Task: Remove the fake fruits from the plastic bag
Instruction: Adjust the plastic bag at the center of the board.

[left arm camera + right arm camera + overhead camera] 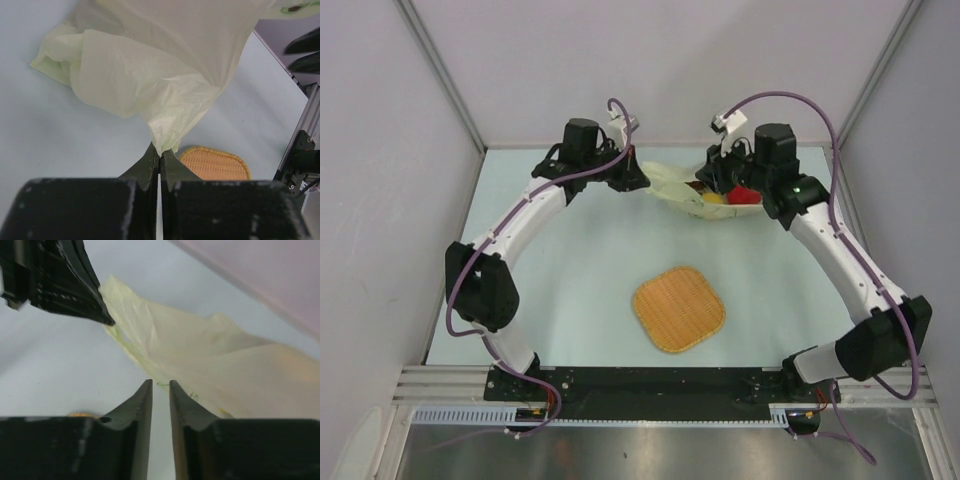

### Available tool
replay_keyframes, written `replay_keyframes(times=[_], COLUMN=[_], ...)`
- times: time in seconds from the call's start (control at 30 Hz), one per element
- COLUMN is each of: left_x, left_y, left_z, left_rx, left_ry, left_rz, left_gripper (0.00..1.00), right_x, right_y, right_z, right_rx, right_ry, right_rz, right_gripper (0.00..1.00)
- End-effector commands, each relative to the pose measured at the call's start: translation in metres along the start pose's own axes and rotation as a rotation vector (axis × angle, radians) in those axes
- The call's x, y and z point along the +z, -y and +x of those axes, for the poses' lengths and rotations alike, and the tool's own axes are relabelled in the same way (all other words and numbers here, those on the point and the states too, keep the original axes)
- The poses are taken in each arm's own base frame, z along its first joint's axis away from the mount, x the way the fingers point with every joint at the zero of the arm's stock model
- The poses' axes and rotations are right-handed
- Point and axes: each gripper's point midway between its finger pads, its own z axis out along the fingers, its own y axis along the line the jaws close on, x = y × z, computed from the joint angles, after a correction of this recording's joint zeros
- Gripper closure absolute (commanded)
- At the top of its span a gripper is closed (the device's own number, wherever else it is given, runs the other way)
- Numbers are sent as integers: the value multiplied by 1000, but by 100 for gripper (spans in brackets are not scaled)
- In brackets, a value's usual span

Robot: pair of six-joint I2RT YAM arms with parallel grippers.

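the left gripper [160,151] pinches a corner of the plastic bag [150,75] near the far edge of the table [570,260]; fake fruits [745,194], red and yellow, lie inside. the right gripper [160,386] has its jaws narrowly apart, empty.

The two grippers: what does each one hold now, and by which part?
The left gripper pinches a gathered fold of the plastic bag. The right gripper holds nothing; its jaws stand slightly apart.

Plain lilac-grey walls [670,60] on three sides of me, silver corner posts [440,75]; pale blue tabletop [580,270] beneath, aluminium rail [430,385] at its near edge; soft even light
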Motion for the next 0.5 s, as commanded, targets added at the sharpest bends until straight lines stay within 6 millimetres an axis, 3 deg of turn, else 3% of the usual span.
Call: replay_keyframes(times=[0.0, 0.07, 0.17, 0.33, 0.37, 0.47], left_x=[-13, -13, -12, -17, -18, -18], left_y=[23, 23, 29, 41, 42, 40], left_z=[-34, -37, -39, -46, -46, -37], left_rx=[18, 13, 10, 31, 36, 46], left_ry=[80, 87, 92, 99, 95, 73], left_rz=[54, 58, 79, 128, 133, 132], left_gripper=[100, 100, 100, 100, 100, 100], right_x=[6, 9, 21, 47, 61, 76], right_y=[-9, -6, 15, 79, 98, 134], right_z=[23, 31, 46, 89, 103, 119], right_rx=[-4, -11, -18, -35, -26, -68], right_ry=[-87, -107, -149, -244, -252, -260], right_rz=[-74, -67, 30, 259, 293, 392], right_gripper=[81, 83, 86, 90, 90, 92])
